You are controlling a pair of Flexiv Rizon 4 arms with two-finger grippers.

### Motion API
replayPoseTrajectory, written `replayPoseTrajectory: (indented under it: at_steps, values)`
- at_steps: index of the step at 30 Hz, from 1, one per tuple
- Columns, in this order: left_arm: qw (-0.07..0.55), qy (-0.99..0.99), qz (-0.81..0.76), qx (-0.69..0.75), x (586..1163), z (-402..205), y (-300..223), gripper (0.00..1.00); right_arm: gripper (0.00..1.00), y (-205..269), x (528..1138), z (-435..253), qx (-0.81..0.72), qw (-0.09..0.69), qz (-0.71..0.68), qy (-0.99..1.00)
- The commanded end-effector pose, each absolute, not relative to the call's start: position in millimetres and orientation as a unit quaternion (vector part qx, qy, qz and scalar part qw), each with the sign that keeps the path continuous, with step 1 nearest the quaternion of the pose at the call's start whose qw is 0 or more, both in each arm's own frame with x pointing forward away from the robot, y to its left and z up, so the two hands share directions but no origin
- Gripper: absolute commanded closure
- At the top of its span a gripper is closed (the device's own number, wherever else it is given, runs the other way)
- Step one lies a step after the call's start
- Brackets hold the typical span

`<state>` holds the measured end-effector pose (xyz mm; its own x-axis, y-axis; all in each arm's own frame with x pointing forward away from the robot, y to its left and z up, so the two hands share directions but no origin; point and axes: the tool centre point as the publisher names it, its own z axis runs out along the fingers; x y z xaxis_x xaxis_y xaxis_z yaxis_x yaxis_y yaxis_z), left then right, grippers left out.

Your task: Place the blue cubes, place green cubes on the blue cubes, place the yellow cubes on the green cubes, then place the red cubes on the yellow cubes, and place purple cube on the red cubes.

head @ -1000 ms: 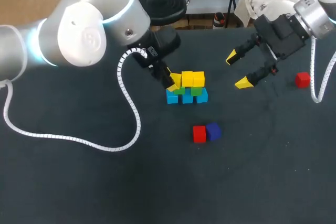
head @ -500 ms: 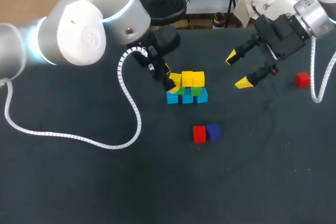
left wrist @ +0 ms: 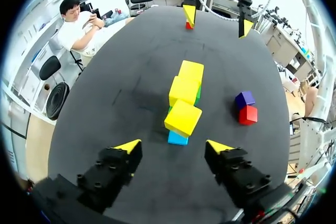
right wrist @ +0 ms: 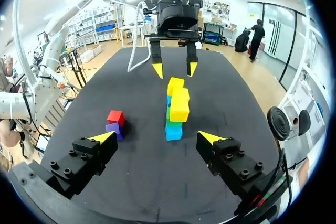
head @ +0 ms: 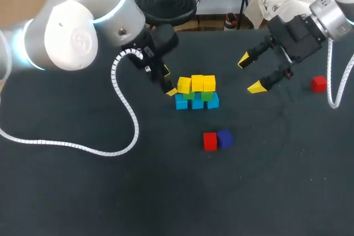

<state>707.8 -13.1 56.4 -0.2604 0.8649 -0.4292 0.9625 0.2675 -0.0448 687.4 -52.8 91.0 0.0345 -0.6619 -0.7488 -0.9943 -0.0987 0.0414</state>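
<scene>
You are seeing bare tabletop running across the whole near side, and a free lane is lying between the cube stack and the right gripper, whose fingers are standing apart. The left gripper is crowding the stack's left side. The touching red cube and purple cube are blocking the ground just near of the stack. The left arm's white cable is looping over the left half.

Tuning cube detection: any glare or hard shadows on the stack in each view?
Head view: cube stack evenly lit, no glare on the table. Left wrist view: faint shadow on the table beside the stack, far end paler. Right wrist view: stack evenly lit, no glare.
</scene>
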Motion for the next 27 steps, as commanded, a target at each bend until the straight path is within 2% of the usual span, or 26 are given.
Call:
replayPoseTrajectory:
  at_steps: [1, 27]
  values:
    - [0.162, 0.779, -0.149, 0.586, 707.1, 54.0, -14.2, 1.0, 0.0, -52.9, 687.4, 90.9, -0.67, 0.262, 0.318, 0.618]
    - [0.155, 0.782, -0.143, 0.586, 702.1, 52.8, -16.7, 1.0, 0.0, -52.9, 687.4, 90.9, -0.67, 0.262, 0.318, 0.618]
